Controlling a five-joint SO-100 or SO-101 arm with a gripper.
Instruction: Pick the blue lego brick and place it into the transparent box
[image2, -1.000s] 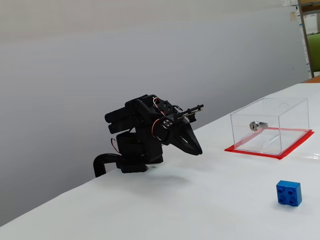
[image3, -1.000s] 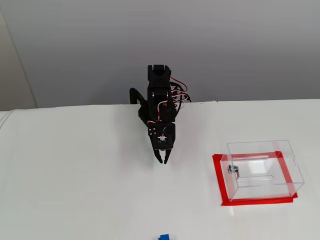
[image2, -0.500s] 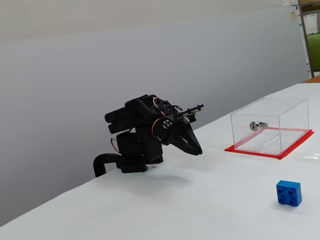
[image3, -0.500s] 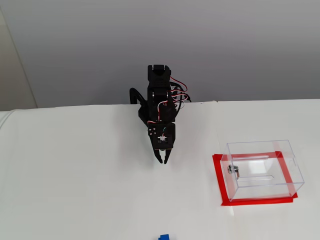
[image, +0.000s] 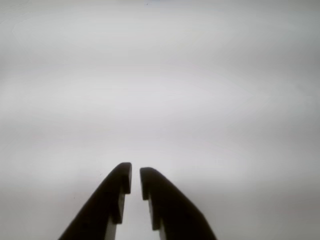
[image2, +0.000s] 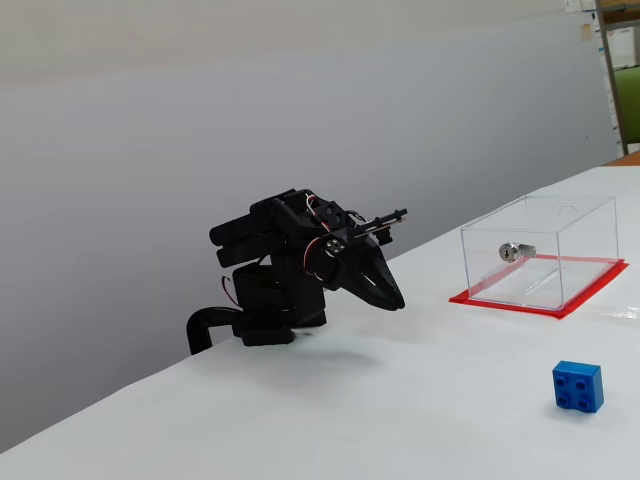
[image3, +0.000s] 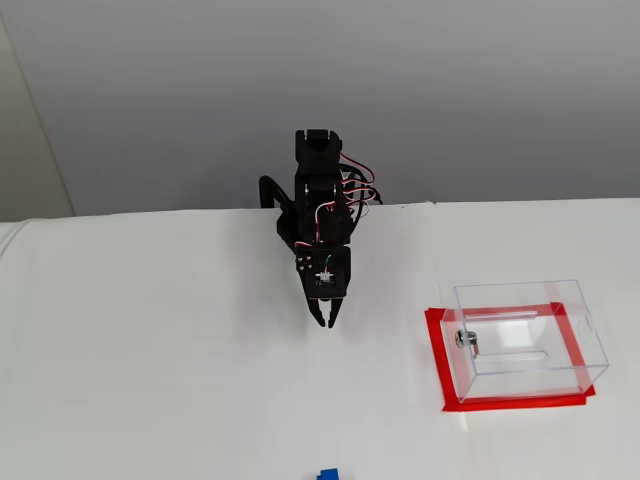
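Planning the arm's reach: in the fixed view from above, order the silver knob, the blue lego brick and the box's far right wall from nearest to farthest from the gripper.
From the gripper:
1. Silver knob, to its right, on the transparent box's near wall.
2. Blue lego brick, straight below, at the picture's edge.
3. Far right wall, farthest right.

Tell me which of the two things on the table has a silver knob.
The transparent box, on its red base, has it; the blue lego brick shows only round studs.

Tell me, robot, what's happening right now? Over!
Black two-finger gripper nearly shut, empty. Small blue lego brick alone on white table. Clear acrylic box empty. Nothing blocking.
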